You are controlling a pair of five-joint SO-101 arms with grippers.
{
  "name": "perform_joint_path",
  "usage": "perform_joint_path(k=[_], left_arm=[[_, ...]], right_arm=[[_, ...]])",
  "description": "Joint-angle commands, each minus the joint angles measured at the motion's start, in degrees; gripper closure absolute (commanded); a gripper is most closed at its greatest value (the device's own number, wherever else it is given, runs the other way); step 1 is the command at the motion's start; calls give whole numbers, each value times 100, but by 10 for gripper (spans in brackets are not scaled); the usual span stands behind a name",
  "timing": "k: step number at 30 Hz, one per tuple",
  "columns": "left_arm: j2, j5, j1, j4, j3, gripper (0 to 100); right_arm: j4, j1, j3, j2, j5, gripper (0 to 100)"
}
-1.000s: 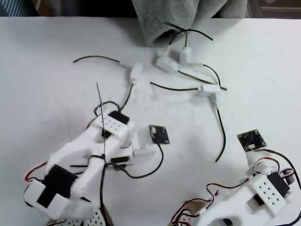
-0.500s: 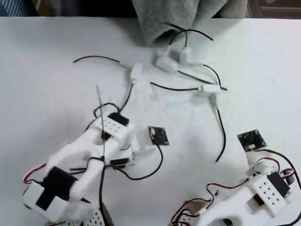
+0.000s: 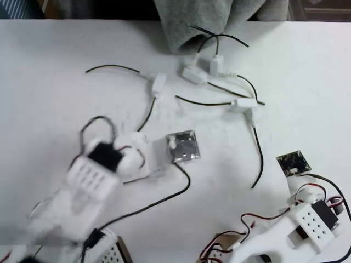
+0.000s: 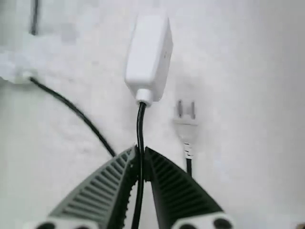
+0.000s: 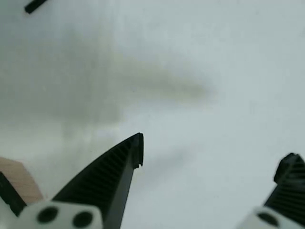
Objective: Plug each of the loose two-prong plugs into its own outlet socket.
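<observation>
Above the table (image 3: 49, 71), near side, left of centre: left gripper (image 4: 140, 152), jaws pressed together on a black cord (image 4: 139, 126), pinching it just behind the white inline socket (image 4: 148, 52) that the cord feeds. Socket body held up off the surface, clear of the fingertips, far end pointing away from the gripper; slotted face cannot be told.

Just beside the socket, apart from it and untouched: loose two-prong plug (image 4: 186, 121), white, prongs pointing away from the gripper, own black lead trailing back past one finger. Mated to nothing.

Near side, right: right gripper (image 5: 212, 151), jaws spread wide, holding nothing, above bare tabletop. Dark square circuit board mounted on its arm.

Far side, seen from above, each with a black lead: lone connector (image 3: 158, 83); paired connectors (image 3: 192, 74) close together by a grey cloth (image 3: 203, 22); fourth connector (image 3: 243, 103). Plug or socket: cannot tell.

Step in hand, as judged: placing one socket by its cord ahead of an insertion; no pairing visibly complete.

Next move, as judged: calls for a firmer hold on the socket body itself, a cord pinch giving little control of its heading. Calls also for the idle right gripper to take the plug by its body, line the prongs up with the slots, and press straight along the socket's axis.
</observation>
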Motion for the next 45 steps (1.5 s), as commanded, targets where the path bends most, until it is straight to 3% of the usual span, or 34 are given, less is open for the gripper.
perform_joint_path(k=[1,6,12,17,21,28,34,37,41,45], left_arm=[[-1481,70,57,-9,352,977],[-2941,70,75,-18,1547,977],[-3996,88,48,-747,3103,977],[-3864,1011,-347,-1354,3253,977],[-3081,1011,-602,-1644,3174,977],[-620,1011,-787,-2998,2435,976],[2185,1002,-743,-3086,835,972],[3442,1011,-743,-3024,299,921],[3705,1020,-778,-2198,-352,824],[3626,1187,-778,-2690,-123,805]], right_arm=[[-365,-31,-18,-84,18,580],[-435,-40,-18,-57,9,580],[-400,-215,-9,-57,-141,580],[-400,-242,-9,-84,-378,580],[-400,-242,-9,-84,-378,580],[-391,-242,-9,-66,-378,580],[-391,-198,-9,-84,-360,580],[-391,-198,-9,-84,-352,580],[-400,-207,-9,-84,-352,580],[-400,-242,-9,-66,-352,580]])
